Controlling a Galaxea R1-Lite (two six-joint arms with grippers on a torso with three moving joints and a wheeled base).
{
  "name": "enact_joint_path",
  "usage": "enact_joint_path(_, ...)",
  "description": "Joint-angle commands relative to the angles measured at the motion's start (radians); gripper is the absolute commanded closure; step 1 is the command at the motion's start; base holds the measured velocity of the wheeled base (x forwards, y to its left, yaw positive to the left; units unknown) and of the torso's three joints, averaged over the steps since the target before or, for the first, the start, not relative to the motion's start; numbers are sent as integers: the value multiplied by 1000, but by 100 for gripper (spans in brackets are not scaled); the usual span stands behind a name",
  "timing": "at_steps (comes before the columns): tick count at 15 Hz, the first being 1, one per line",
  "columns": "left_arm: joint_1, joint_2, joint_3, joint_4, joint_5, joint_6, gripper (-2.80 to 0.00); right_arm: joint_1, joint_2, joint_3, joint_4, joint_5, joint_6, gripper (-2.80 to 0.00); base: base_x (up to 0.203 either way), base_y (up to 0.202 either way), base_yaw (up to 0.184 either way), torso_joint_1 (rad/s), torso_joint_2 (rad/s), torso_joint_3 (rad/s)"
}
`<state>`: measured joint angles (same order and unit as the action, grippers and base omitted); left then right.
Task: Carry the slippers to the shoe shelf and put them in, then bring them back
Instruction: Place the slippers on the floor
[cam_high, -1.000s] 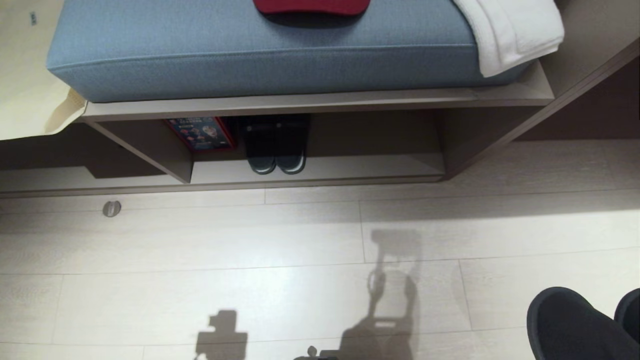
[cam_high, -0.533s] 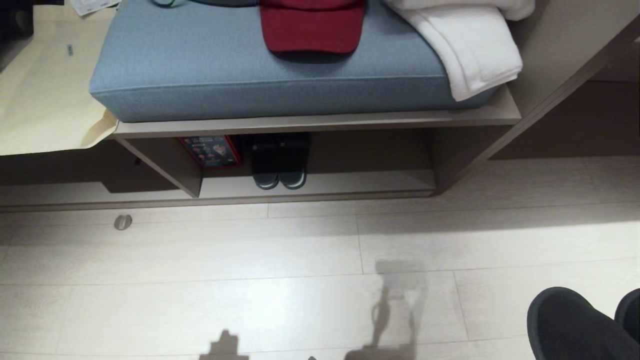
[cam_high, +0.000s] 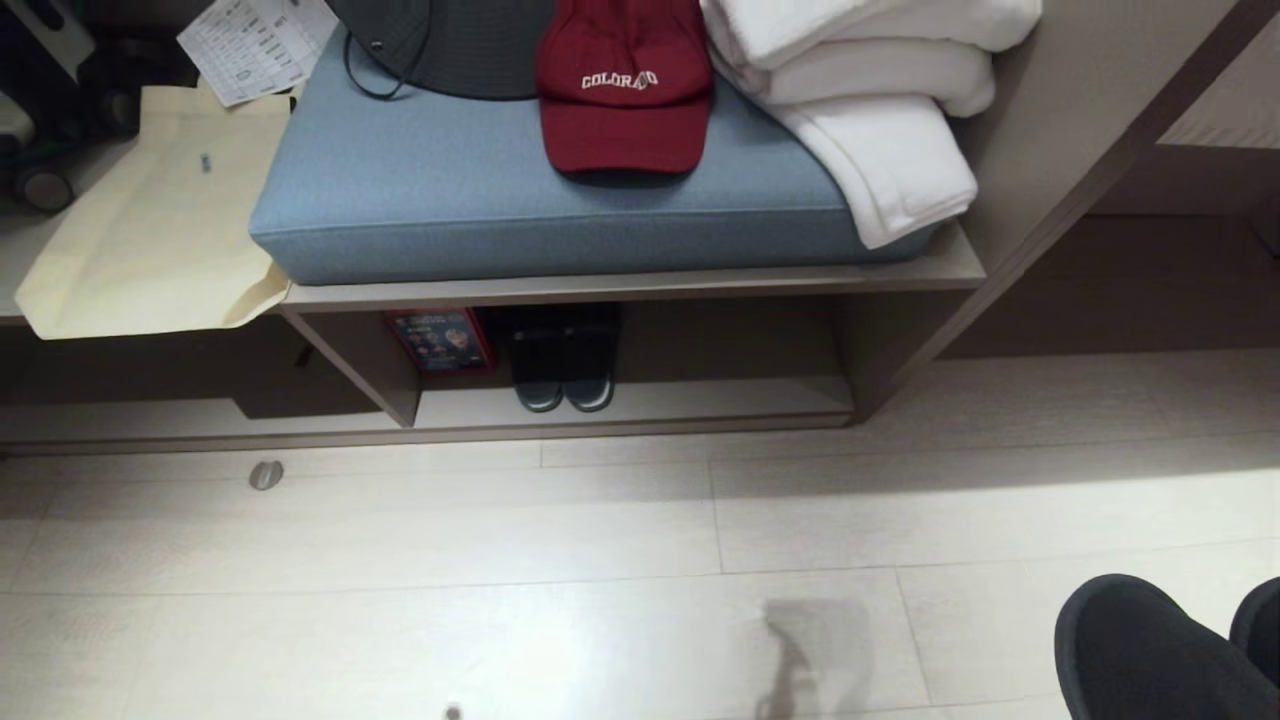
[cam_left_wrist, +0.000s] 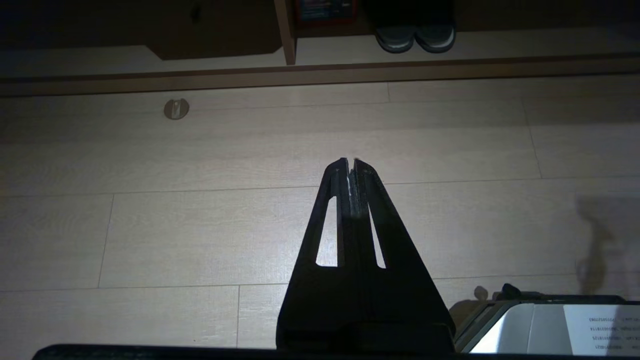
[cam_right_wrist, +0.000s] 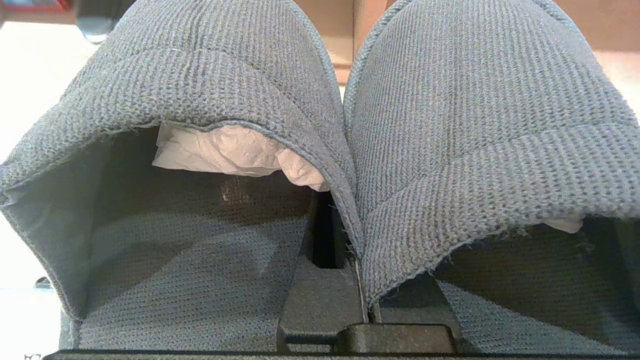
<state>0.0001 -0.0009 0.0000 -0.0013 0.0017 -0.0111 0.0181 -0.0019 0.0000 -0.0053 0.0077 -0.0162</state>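
Two compartments split the shoe shelf (cam_high: 640, 400) under the blue cushion (cam_high: 560, 200), a dark pale-rimmed pair (cam_high: 563, 372) inside it, while out on the floor before it the right gripper (cam_right_wrist: 361, 307) clamps the slippers (cam_right_wrist: 320, 150) together, and the left gripper (cam_left_wrist: 351, 167) hangs closed, empty.

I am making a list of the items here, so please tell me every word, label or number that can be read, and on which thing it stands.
"COLORADO": white letters on the front of the red cap, partly hard to make out.
Printed sheet behind the blue cushion: lines of text, too small to read.
Red picture card in the shoe shelf: print too small to read.
White paper in the left wrist view: text too blurred to read.
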Motion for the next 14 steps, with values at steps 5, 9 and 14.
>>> enact_joint_path(5, 1, 1, 2, 0, 0, 0, 0, 0, 2, 2, -1, 0, -1, 0, 0, 0, 0, 2, 1, 201)
enact_joint_path(9, 0, 1, 0, 0, 0, 0, 0, 0, 2, 2, -1, 0, -1, 0, 0, 0, 0, 4, 4, 204)
enact_joint_path(14, 1, 1, 2, 0, 0, 0, 0, 0, 2, 2, -1, 0, -1, 0, 0, 0, 0, 1, 1, 199)
